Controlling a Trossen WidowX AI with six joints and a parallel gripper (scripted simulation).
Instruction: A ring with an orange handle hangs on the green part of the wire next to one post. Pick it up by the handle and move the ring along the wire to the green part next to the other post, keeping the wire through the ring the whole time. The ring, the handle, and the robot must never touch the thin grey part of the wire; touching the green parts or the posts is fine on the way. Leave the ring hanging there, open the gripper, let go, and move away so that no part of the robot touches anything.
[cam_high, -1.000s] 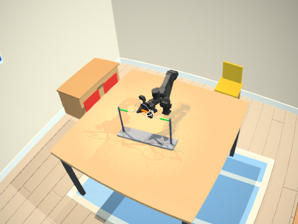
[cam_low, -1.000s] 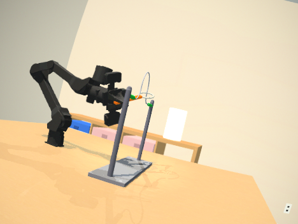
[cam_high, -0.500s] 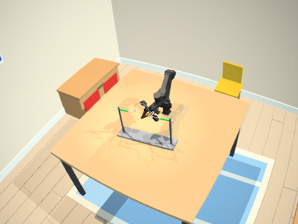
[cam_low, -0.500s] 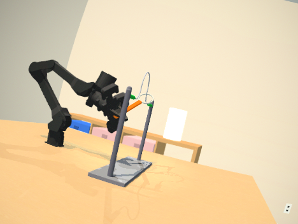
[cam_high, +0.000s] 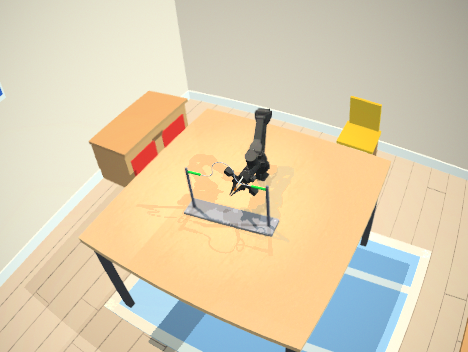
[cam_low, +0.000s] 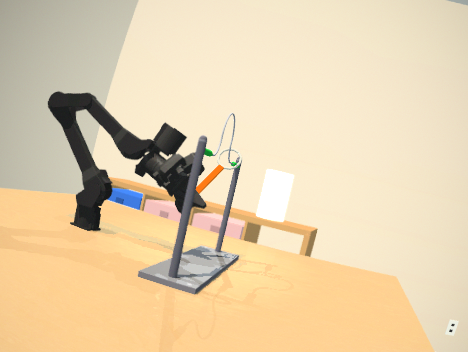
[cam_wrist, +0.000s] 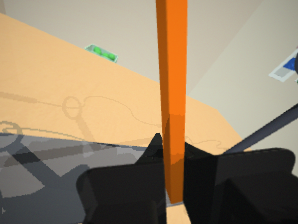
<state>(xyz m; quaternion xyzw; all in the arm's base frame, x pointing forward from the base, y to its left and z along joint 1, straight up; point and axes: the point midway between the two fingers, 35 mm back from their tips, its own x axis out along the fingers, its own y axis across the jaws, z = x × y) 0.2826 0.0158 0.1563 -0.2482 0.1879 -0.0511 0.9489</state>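
Note:
The ring (cam_high: 241, 179) (cam_low: 218, 160) is around the wire (cam_high: 218, 162) (cam_low: 233, 125). In the top view it is just left of the right green part (cam_high: 259, 188); in the exterior view the far green part (cam_low: 233, 164) shows through its outline. Whether ring and wire touch is too small to tell. The orange handle (cam_high: 234, 189) (cam_low: 210, 179) (cam_wrist: 173, 75) slants down from the ring to my gripper (cam_high: 232, 192) (cam_low: 197, 196) (cam_wrist: 161, 137), which is shut on its lower end. The other green part (cam_high: 194, 173) (cam_low: 208, 152) is at the left post (cam_high: 190, 189).
The right post (cam_high: 268, 207) (cam_low: 227, 210) stands near the gripper in the top view. Both posts rise from a grey base plate (cam_high: 200, 209) (cam_low: 157, 276) on the wooden table (cam_high: 165, 250) (cam_low: 300, 300). The wire arches up between the posts.

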